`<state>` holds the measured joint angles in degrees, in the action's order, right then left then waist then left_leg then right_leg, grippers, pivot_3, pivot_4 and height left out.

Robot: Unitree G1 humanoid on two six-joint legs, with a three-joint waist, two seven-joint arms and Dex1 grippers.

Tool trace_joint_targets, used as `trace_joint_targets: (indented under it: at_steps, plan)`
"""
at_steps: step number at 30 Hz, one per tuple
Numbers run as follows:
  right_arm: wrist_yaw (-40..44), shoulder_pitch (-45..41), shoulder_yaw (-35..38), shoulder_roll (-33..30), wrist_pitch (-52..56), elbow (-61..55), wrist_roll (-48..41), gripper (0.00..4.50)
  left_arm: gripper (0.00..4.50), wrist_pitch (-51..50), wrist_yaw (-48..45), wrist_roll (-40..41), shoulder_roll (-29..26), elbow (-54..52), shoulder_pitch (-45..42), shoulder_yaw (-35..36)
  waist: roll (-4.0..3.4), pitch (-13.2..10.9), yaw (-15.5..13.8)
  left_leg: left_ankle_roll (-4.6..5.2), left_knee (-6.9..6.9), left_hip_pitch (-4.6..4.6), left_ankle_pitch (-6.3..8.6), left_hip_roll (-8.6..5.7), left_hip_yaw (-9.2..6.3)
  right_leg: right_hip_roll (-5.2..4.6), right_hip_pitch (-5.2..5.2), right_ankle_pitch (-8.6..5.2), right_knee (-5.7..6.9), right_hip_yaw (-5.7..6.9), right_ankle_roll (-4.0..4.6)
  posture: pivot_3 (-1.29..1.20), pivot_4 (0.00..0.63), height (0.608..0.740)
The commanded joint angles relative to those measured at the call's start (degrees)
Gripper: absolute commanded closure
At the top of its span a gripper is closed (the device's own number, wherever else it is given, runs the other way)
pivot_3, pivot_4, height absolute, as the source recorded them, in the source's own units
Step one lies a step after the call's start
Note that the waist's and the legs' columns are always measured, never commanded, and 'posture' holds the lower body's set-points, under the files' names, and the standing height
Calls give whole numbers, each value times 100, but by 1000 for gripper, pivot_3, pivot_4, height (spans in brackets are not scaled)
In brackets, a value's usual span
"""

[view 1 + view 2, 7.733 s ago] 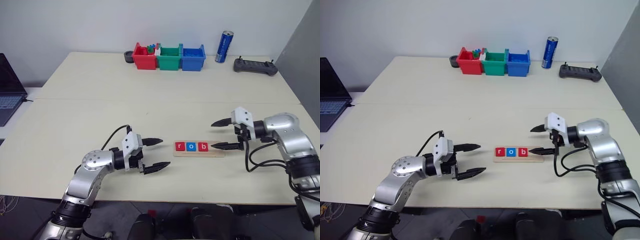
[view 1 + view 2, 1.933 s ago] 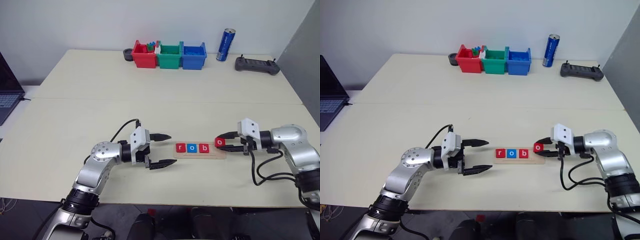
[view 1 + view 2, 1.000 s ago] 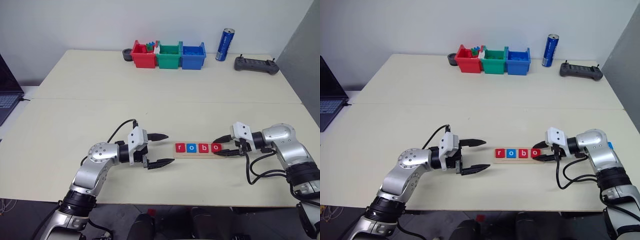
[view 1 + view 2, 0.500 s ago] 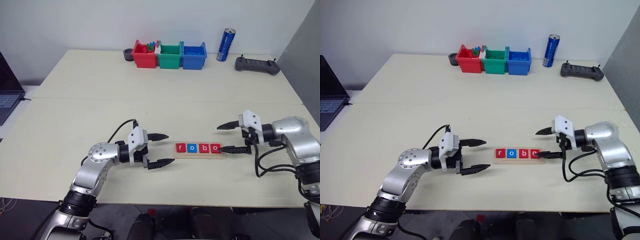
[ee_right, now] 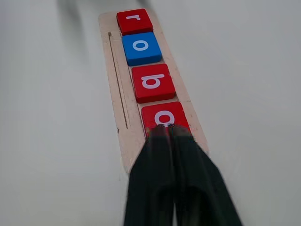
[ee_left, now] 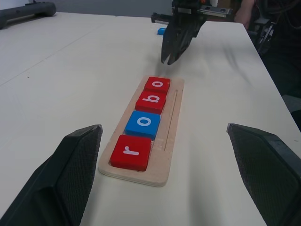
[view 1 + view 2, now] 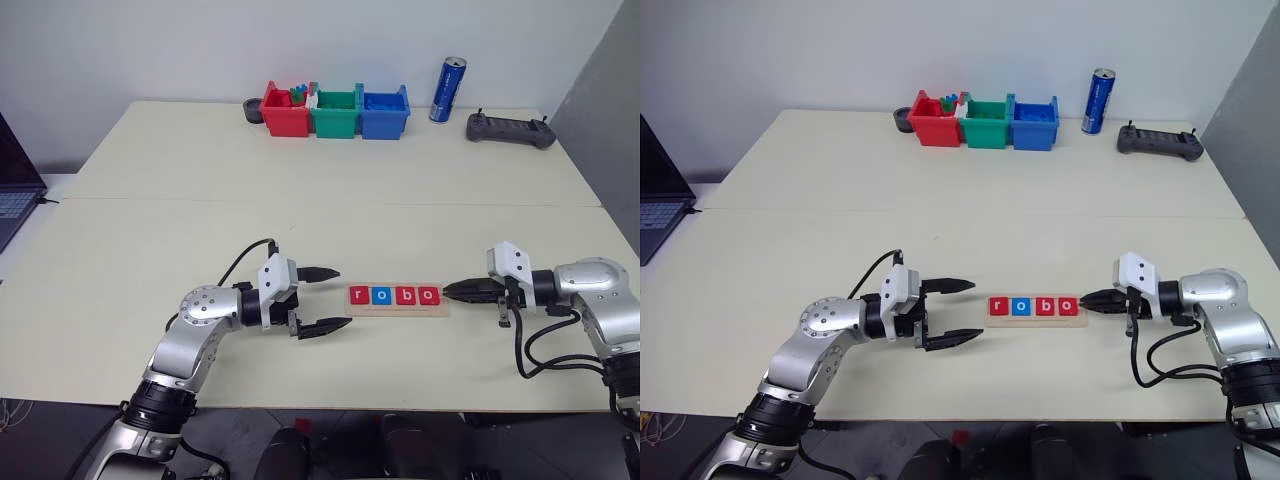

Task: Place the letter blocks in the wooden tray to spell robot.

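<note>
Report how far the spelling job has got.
Done: four letter blocks, r, o, b and o, sit in a row on the wooden tray. In hand: nothing; the right claw is shut and empty at the tray's end, the left claw open and empty beside the other end. Left: the t. A small blue piece lies beyond the right claw; I cannot read a letter on it.

Red, green and blue bins, can, controller, laptop.

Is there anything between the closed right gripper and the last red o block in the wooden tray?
Nothing visible. The right gripper, shut, points straight at the red o block at the free end of the wooden tray.
</note>
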<state>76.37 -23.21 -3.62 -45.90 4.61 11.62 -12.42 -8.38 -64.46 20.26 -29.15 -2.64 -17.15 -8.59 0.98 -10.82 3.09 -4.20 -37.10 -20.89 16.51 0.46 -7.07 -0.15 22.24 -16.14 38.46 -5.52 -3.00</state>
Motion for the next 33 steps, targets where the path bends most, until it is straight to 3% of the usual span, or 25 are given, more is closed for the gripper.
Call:
trace_joint_targets:
  at_steps: [1,33]
  plan:
    - [-12,5,-26,-12,-168,23,69,4443,0,0,-20,52,-71,-212,15,64,0,0,0,0,-2,0,0,0,0,0,1,0,3,0,0,0,150,740]
    - [-150,-605,-418,416,-756,1016,499,4443,0,-177,114,106,-191,-495,181,156,0,0,13,0,-11,4,0,0,0,2,2,0,18,-2,1,0,150,740]
